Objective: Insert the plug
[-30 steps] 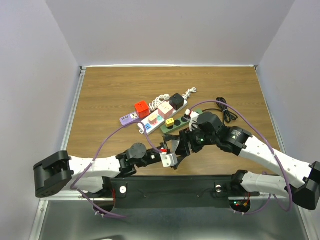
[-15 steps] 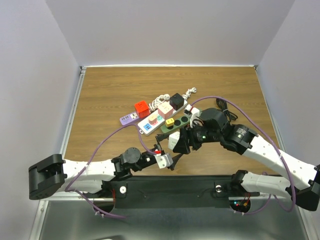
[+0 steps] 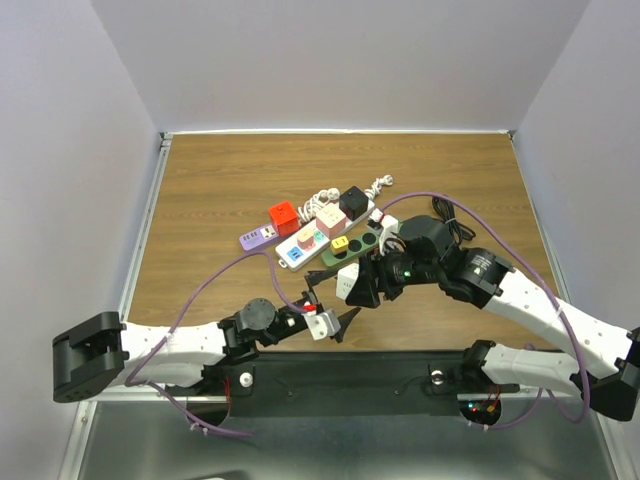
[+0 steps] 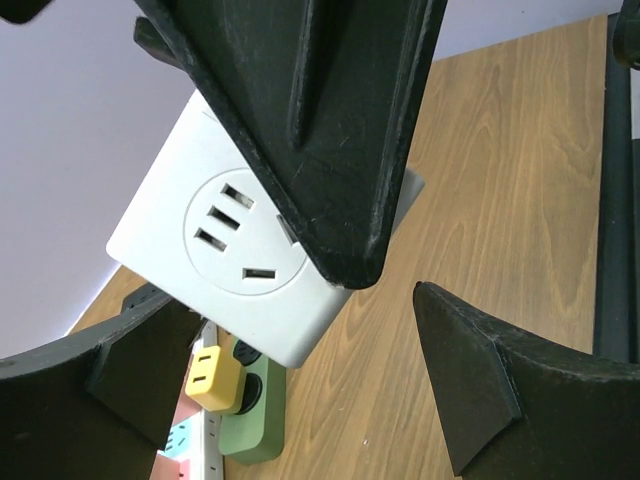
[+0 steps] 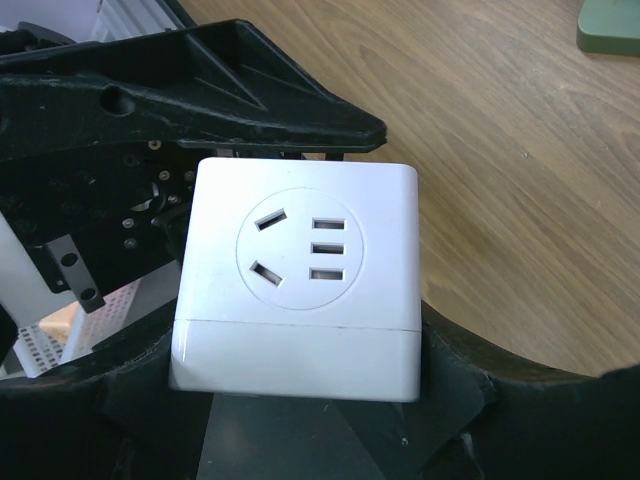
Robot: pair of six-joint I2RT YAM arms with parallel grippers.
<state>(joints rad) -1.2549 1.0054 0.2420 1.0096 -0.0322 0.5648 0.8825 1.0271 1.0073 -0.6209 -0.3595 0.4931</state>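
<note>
A white cube plug adapter (image 5: 300, 280) with a round socket face sits between the fingers of my right gripper (image 5: 300, 385), which is shut on it. In the top view the right gripper (image 3: 358, 290) holds the cube (image 3: 348, 284) above the table, near the front of the green power strip (image 3: 352, 246). My left gripper (image 3: 336, 323) is open and empty, just below and in front of the cube. In the left wrist view the cube (image 4: 230, 270) hangs beyond the open left fingers (image 4: 500, 390), partly covered by a black right finger (image 4: 330, 130).
A white power strip (image 3: 303, 243) with pink and blue plugs, a yellow plug (image 3: 340, 242) in the green strip, a red cube (image 3: 283, 216), a purple adapter (image 3: 257, 237), a black cube (image 3: 353, 201) and a black cable (image 3: 452, 216) lie mid-table. Purple cables loop over both arms.
My left gripper has moved slightly left, away from the white cube. My right gripper keeps the cube and has risen slightly.
</note>
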